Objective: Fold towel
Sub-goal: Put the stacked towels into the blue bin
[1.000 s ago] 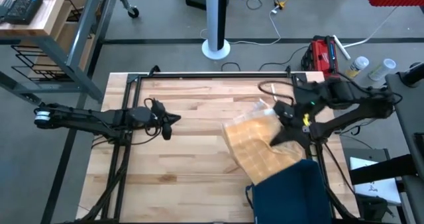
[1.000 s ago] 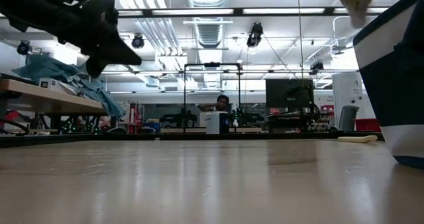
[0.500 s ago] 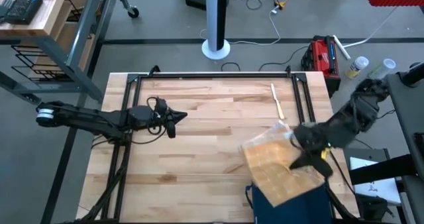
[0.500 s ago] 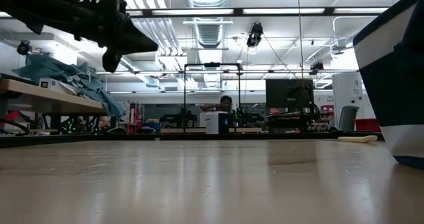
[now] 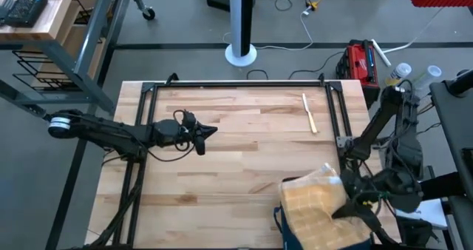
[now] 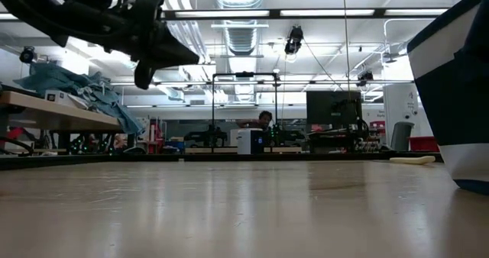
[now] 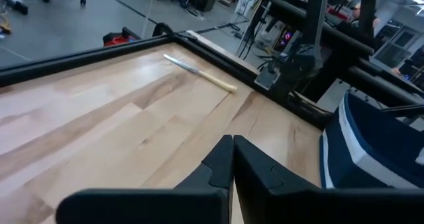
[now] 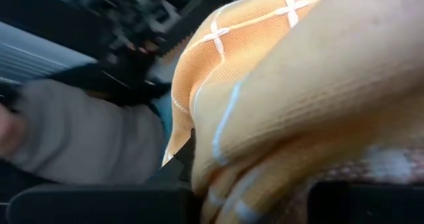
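Towel: orange-yellow cloth with a white grid (image 5: 314, 204), folded rather than flat, at the table's near right corner, held over the top of a dark blue bag (image 5: 284, 222); in the right wrist view its folds (image 8: 298, 85) fill most of the picture.
Right gripper: high above that corner (image 5: 355, 204), clamped on a thick wad of the towel; the fingers themselves are buried in cloth, so how much fabric they pinch is hard to judge.
Bag: navy with a pale band, standing at the table's near right edge (image 6: 451, 90); the towel seems to hang partly over it, not rest on the wood.
Left gripper: hanging above the table's left-middle (image 5: 209, 132), fingers pressed together and holding nothing; in its own wrist view the two dark fingers (image 7: 218, 168) meet with no gap.
Table: light wooden boards (image 5: 222, 183), bare across the middle.
Far side: a slim pale stick-like tool (image 5: 309, 113) near the back right, well apart from the towel.
Stage, as I judge it: the towel is already folded and is being carried to the bag.
Risk one: a bunched grip may drag several layers at once, leaving the cloth twisted when it is laid down.
Risk two: the hanging edge could snag on the bag's rim and pull the bag, or slip off the table's edge.
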Controlling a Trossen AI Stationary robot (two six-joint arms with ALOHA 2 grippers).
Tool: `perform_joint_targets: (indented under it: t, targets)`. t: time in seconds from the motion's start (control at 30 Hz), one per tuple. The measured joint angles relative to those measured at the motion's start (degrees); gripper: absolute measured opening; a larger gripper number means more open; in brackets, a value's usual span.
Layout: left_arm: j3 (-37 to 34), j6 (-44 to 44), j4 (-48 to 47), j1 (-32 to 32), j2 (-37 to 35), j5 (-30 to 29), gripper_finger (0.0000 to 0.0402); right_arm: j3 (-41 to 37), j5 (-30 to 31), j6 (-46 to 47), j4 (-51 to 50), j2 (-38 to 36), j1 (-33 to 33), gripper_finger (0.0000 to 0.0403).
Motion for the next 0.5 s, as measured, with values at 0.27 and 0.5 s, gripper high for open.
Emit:
perform_joint_targets:
  t: [0.27,0.5]
  targets:
    - [3.3,2.3,-0.2,0.0,3.1,0.7,0.0004,-14.1,6.6,2.0,26.3,1.6,4.2,0.0065]
    - [5.1,4.4,-0.3,0.0,6.3,2.0,0.0005,-19.7,8.2,14.3,28.0,5.2,7.2,0.0065]
